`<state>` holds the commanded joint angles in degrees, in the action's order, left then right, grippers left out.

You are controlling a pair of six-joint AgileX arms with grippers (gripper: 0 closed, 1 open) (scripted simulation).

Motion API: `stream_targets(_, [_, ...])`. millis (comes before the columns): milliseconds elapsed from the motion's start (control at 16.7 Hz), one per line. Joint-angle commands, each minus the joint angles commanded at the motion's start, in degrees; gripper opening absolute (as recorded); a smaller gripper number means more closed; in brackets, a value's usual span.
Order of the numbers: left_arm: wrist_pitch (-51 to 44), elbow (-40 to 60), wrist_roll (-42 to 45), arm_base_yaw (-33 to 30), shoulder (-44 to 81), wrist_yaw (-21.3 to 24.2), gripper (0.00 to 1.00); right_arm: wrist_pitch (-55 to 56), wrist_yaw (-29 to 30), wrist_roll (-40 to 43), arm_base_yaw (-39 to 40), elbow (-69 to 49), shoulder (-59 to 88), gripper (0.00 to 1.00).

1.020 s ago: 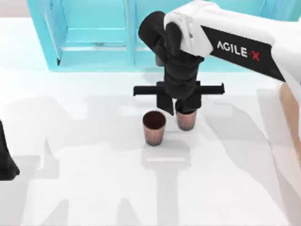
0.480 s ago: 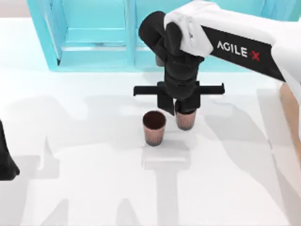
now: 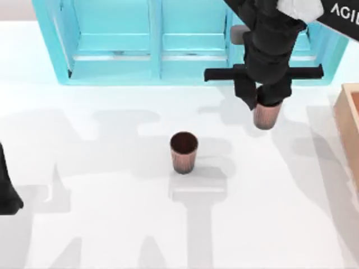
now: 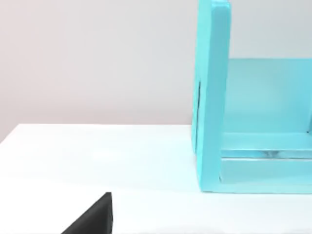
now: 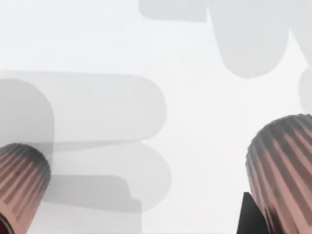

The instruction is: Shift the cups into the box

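One reddish-brown ribbed cup (image 3: pixel 183 151) stands upright on the white table near its middle. The second cup (image 3: pixel 267 117) hangs above the table further right and back, and my right gripper (image 3: pixel 261 103) is shut on its rim from above. In the right wrist view the held cup (image 5: pixel 285 168) sits close beside a dark finger (image 5: pixel 252 215), and the standing cup (image 5: pixel 19 178) is farther off. The light tan box (image 3: pixel 348 120) shows at the table's right edge, to the right of the held cup. My left arm (image 3: pixel 7 188) is parked at the left edge.
A big turquoise shelf unit (image 3: pixel 118 45) runs along the back of the table, just behind the right arm; its side wall (image 4: pixel 212 92) stands near the left wrist camera. White table top lies in front of and left of the standing cup.
My right gripper has lifted the right-hand cup off the table and carried it right and back, toward the box. The other cup stays in place. The left arm is still.
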<state>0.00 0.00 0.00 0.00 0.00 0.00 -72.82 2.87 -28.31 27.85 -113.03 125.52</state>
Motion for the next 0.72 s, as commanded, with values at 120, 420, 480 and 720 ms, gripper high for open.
stream_targets(120, [0.00,0.00,0.00,0.00,0.00,0.00,1.00,-2.39,-0.22,1.98,-2.36,0.43,-3.12,0.00])
stream_targets(420, [0.00,0.00,0.00,0.00,0.00,0.00,1.00,-3.12,-0.19,2.70,-2.98,0.40,-4.05,0.00])
stream_targets(480, [0.00,0.00,0.00,0.00,0.00,0.00,1.00,-3.13,-0.21,2.83,-3.10,0.49,-4.18,0.00])
stream_targets(720, [0.00,0.00,0.00,0.00,0.00,0.00,1.00,-3.79,-1.27,9.03,-9.22,5.37,-9.97,0.00])
